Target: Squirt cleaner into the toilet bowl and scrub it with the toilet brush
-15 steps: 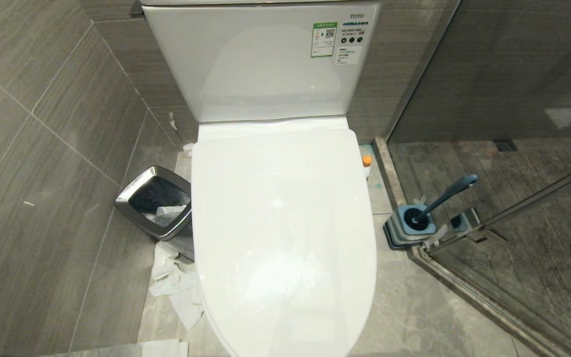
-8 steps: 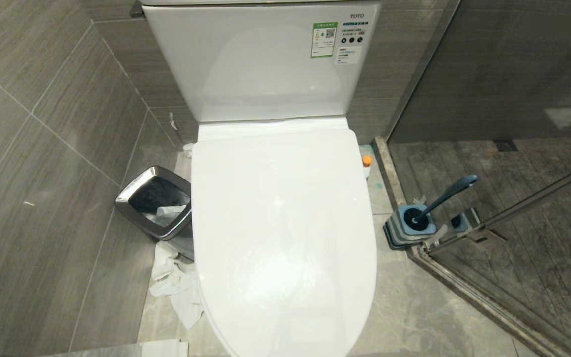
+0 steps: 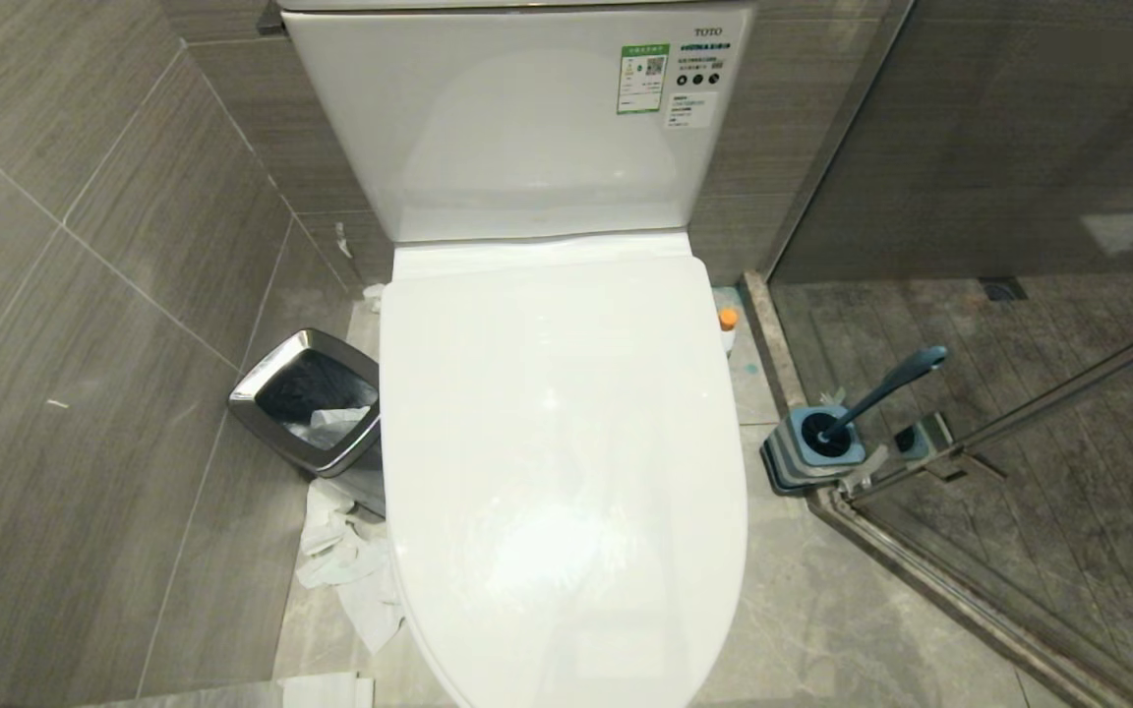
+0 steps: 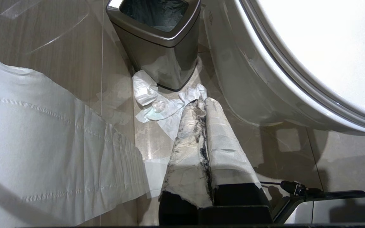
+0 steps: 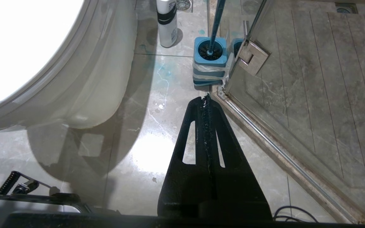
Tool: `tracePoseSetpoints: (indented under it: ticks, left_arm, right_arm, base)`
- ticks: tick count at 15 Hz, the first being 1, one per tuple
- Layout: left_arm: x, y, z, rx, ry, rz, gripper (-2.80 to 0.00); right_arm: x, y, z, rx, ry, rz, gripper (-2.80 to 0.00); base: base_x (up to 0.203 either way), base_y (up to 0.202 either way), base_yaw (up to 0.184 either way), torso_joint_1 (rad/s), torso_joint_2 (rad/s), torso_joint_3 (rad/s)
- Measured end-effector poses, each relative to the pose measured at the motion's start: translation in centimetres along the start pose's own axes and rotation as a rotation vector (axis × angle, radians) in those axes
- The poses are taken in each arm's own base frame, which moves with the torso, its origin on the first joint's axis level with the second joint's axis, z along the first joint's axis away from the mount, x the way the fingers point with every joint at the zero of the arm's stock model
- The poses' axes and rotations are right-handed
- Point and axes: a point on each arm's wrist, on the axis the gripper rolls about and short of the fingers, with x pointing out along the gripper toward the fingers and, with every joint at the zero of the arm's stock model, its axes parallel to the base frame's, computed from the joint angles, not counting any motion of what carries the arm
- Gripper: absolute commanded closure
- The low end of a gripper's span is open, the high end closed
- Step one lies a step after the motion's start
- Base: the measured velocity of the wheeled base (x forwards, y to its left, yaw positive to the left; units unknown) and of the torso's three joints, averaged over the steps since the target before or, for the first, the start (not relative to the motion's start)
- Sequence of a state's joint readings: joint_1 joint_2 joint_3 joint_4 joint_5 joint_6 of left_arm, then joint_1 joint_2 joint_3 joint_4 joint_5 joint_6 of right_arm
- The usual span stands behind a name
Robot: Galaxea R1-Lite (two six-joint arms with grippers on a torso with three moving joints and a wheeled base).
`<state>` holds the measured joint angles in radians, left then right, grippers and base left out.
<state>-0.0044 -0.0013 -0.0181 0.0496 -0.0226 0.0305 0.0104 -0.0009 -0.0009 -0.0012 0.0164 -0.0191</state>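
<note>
Toilet bowl [image 3: 566, 472], the large glossy white ceramic one with its tank against the grey tiled wall, fills the middle of the head view with its white lid lying flat over it, so the bowl itself is covered and, by my judgement, the lid has to come up before any cleaner can go in. Left of it stands a square steel-rimmed bin [image 3: 309, 403] lined in black, with crumpled white tissue [image 3: 350, 570] on the floor just beside it, probably spillover from the bin. On the right, at the corner of the glass shower door, a squat square blue-and-grey holder [image 3: 812, 452] keeps the long slim dark blue-grey toilet brush [image 3: 886, 388] leaning upright within reach. The small white bottle of cleaner [image 3: 727, 329] with its round orange cap stands on the floor between the bowl and the shower threshold. The left hand [image 4: 205, 103], wrapped in soiled white cloth, hangs above the floor near the tissue, its fingers pressed together on nothing. The black right hand [image 5: 206, 98] hangs near the holder, likewise closed and empty.
</note>
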Motion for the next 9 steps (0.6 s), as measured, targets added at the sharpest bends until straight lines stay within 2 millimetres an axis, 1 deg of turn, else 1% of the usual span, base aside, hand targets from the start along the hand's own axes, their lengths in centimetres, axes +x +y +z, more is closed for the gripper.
tracePoseSetpoints:
  ticks: [9]
  left_arm:
    - [0.00,0.00,0.01,0.000,0.000,0.000,0.00]
  right_arm:
    - [0.00,-0.03,0.01,0.005,0.000,-0.011,0.00]
  base:
    - [0.000,0.000,0.000,0.000,0.00,0.000]
